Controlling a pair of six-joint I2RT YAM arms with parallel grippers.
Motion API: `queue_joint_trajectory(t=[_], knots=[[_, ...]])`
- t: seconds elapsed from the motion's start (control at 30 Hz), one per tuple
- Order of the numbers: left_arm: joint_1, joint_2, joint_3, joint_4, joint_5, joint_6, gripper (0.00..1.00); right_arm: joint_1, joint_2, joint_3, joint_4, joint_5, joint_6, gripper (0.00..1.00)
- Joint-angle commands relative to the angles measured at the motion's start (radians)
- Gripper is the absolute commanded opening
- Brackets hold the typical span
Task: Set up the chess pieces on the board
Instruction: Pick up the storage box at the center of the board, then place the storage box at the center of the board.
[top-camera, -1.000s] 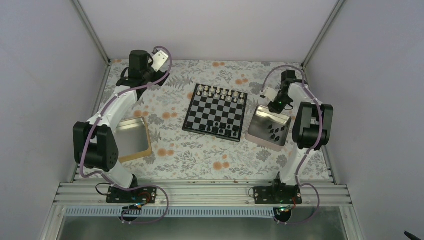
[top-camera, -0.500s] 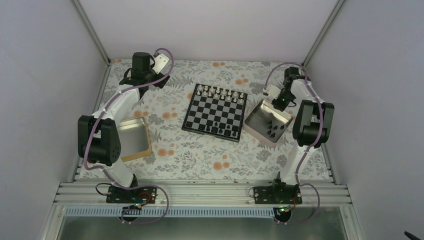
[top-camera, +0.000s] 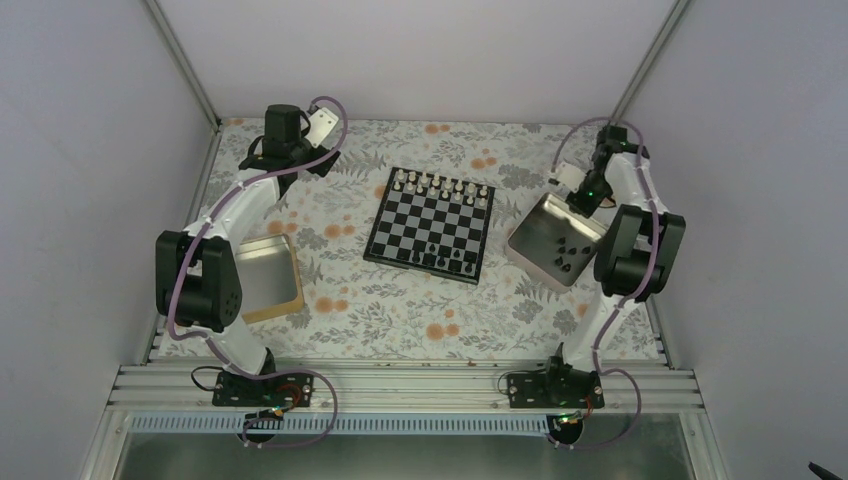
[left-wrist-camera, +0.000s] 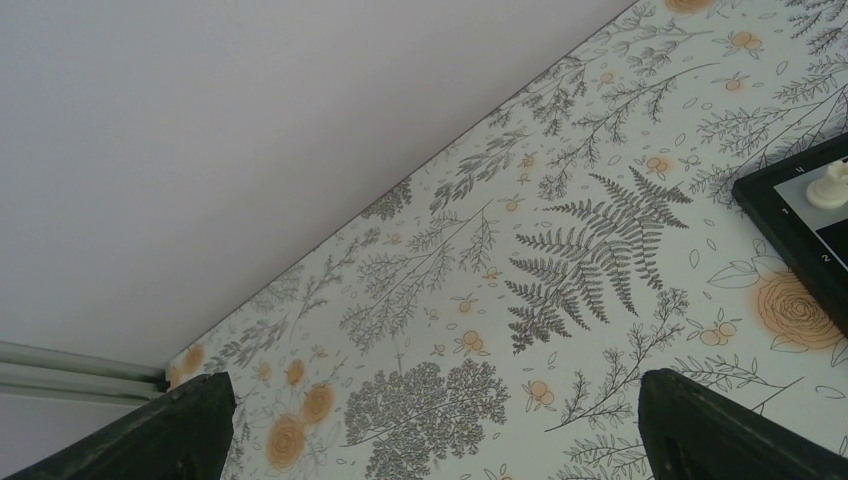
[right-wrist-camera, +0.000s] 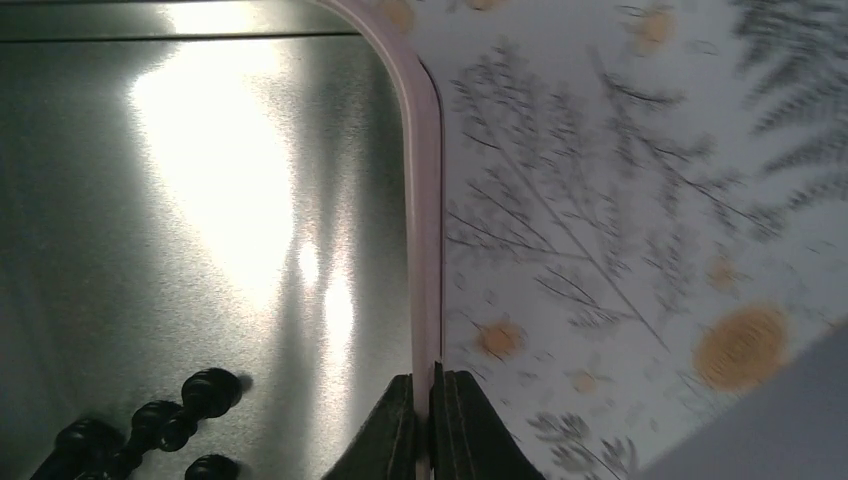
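The board (top-camera: 428, 222) lies mid-table; its corner (left-wrist-camera: 800, 225) shows at the right of the left wrist view. Several black chess pieces (top-camera: 443, 260) stand on its near rows. More black pieces (top-camera: 565, 250) lie loose in the silver tin (top-camera: 532, 238), seen close as dark shapes (right-wrist-camera: 150, 430). My right gripper (top-camera: 582, 198) (right-wrist-camera: 428, 425) is shut on the tin's far rim (right-wrist-camera: 424, 200), one finger inside and one outside. My left gripper (top-camera: 290, 160) (left-wrist-camera: 430, 440) hangs open over bare floral cloth at the far left, holding nothing.
Pale pieces (top-camera: 440, 183) fill the board's far row; one (left-wrist-camera: 828, 185) shows in the left wrist view. A gold-rimmed tin (top-camera: 288, 262) sits near the left arm. The back wall and right frame post (top-camera: 640, 70) stand close to the right arm.
My right gripper closed on the silver tin's rim and moved right and back, and the tin shifted right with it, away from the board. The left arm turned slightly, then stayed still.
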Motion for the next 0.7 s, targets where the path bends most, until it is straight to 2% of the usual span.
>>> queue_joint_trajectory(t=[0.0, 0.23, 0.37, 0.67], knots=[[0.003, -0.027, 0.000, 0.015, 0.002, -0.006, 1.00, -0.035, -0.055, 0.113, -0.130, -0.071, -0.033, 0.05], [0.006, -0.062, -0.021, 0.023, 0.001, -0.009, 1.00, -0.016, -0.061, 0.257, -0.270, -0.168, -0.040, 0.05], [0.014, -0.084, -0.034, 0.028, 0.005, -0.009, 1.00, 0.039, -0.089, 0.270, -0.279, -0.200, -0.020, 0.04], [0.081, -0.138, -0.057, 0.022, 0.033, -0.010, 1.00, 0.402, -0.126, 0.305, -0.279, -0.217, 0.116, 0.05]])
